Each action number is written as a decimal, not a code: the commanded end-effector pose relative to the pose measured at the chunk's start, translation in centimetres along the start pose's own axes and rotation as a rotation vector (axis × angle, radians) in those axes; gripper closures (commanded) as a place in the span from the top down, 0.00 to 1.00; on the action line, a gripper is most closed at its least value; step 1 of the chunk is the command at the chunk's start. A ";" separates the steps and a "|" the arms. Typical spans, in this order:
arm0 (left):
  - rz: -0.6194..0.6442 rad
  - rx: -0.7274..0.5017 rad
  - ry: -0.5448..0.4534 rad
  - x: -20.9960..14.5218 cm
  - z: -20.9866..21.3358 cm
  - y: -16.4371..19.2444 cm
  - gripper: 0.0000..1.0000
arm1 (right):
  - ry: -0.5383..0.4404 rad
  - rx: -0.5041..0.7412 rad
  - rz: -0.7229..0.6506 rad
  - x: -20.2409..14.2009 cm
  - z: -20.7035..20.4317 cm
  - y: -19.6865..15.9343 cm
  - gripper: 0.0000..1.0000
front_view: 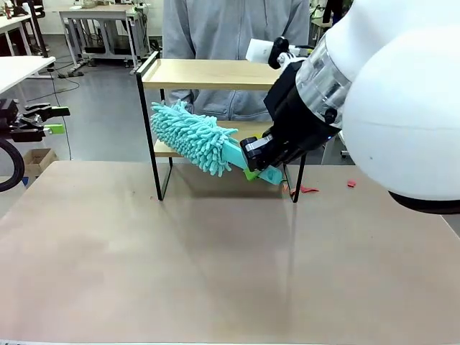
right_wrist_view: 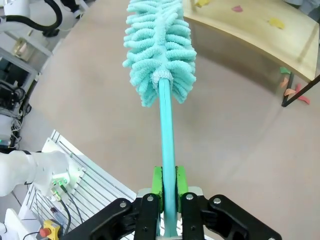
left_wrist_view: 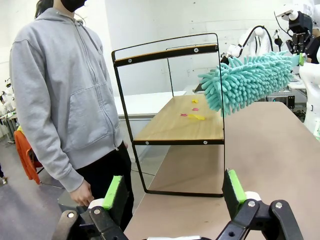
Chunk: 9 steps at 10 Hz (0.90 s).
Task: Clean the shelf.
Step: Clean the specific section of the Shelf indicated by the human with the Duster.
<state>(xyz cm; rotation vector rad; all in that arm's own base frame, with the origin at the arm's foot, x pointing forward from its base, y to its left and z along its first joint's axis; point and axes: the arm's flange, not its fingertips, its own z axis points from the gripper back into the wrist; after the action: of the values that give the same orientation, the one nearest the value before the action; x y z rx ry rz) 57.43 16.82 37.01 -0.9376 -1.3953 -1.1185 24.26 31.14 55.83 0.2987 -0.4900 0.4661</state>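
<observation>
Sweeping the lower board of the shelf [front_view: 208, 73] looks like the step in hand. The shelf stands at the far edge of the table [front_view: 215, 273]. The right gripper [right_wrist_view: 169, 181] clamps the handle of a teal duster [front_view: 190, 136] between narrowly set green pads [right_wrist_view: 157, 181]. Its fluffy head sits at the board's front edge near the left corner, possibly brushing it. Coloured scraps [left_wrist_view: 192, 112] lie on that board, so the next move calls for pushing the head in across them. The left gripper [left_wrist_view: 172, 192] hangs wide and empty beyond the table's left edge.

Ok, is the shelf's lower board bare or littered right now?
Littered: yellow and pink scraps lie on the shelf's lower board; the right gripper holds the duster.
</observation>
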 end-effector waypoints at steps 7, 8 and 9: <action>-0.005 -0.004 0.002 0.3 -0.1 -0.1 1.00 | -0.114 -0.171 -0.193 8.6 -8.0 8.0 0.14; -0.005 -0.004 0.002 0.3 -0.1 -0.1 1.00 | -0.114 -0.204 -0.223 9.0 -8.6 8.8 0.14; -0.005 -0.004 0.002 0.3 -0.1 -0.1 1.00 | -0.119 -0.237 -0.250 9.4 -9.1 9.5 0.14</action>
<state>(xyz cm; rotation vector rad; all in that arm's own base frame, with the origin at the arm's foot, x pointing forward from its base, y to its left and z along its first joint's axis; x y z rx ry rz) 57.43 16.82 36.99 -0.9378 -1.3952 -1.1182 29.52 43.04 54.35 0.2121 -0.5899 0.2074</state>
